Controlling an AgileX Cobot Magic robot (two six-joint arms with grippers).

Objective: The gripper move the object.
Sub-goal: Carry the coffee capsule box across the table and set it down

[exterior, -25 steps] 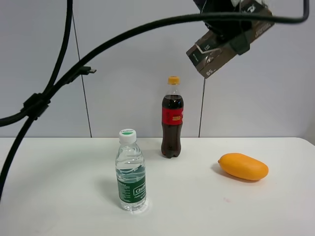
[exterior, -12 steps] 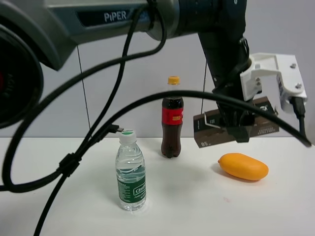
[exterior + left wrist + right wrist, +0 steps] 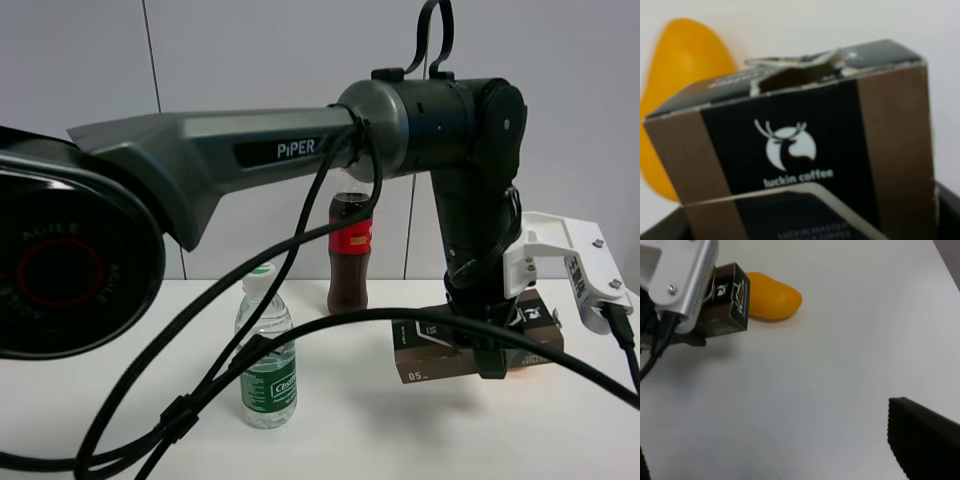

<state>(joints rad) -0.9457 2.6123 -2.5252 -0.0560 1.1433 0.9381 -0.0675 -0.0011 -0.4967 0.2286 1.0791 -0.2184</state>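
Note:
My left gripper (image 3: 489, 352) is shut on the dark brown carton (image 3: 436, 354) and holds it level, a little above the white table, close in front of the orange-yellow mango. In the left wrist view the carton (image 3: 790, 145) fills the frame, with the mango (image 3: 682, 90) behind it. The right wrist view shows the carton (image 3: 731, 296) beside the mango (image 3: 774, 302). In the exterior view the mango is almost wholly hidden behind the carton. Of my right gripper both black fingers show, far apart and away from carton and mango, so it is open and empty.
A clear green-labelled water bottle (image 3: 267, 368) stands at the front left of the table (image 3: 120, 400). A cola bottle (image 3: 350, 262) stands at the back, behind the arm. Black cables (image 3: 250, 370) hang across the front of the exterior view.
The left arm has come down with the carton, from high near the top of the view to just above the table in front of the mango.

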